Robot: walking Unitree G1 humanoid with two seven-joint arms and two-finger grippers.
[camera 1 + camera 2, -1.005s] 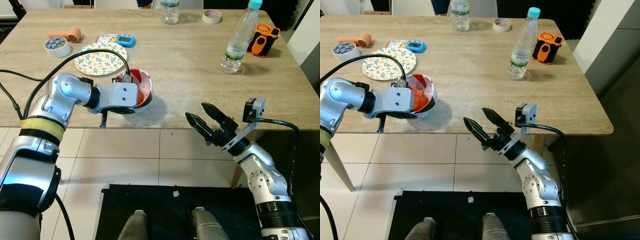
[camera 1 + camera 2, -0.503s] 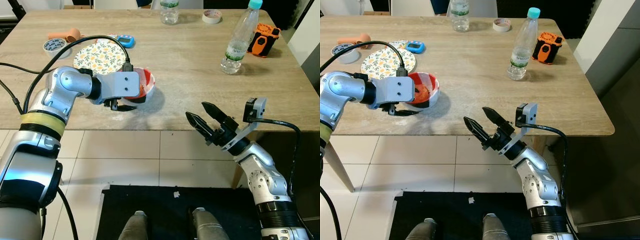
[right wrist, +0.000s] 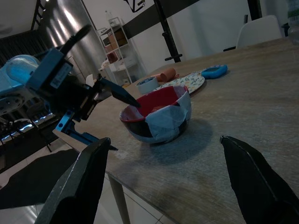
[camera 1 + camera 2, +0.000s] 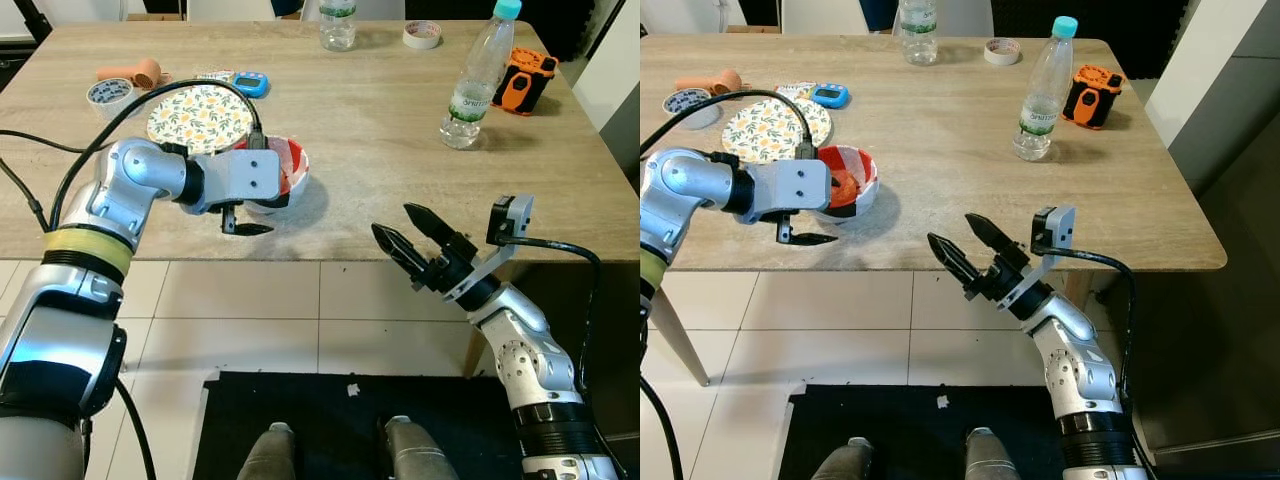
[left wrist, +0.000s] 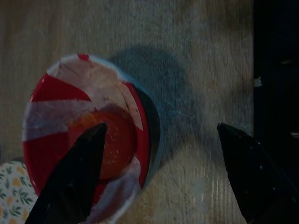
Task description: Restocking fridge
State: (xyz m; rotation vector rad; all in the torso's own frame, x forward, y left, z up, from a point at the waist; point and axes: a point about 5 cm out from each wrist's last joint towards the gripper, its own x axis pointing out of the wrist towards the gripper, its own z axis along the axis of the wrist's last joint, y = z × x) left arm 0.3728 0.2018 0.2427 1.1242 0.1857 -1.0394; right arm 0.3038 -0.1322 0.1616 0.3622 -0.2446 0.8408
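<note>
The bowl sat on the table directly under the left gripper, one finger over its inside, the other beyond its rim above bare tabletop. A plate lay just behind the gripper. The right gripper hung before the table's front edge, with the bottle well beyond it.

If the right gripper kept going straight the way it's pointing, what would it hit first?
Probably the red and white bowl. The right gripper, jaws open, hangs off the table's near edge and aims at it across bare wood, though depth is uncertain.
</note>
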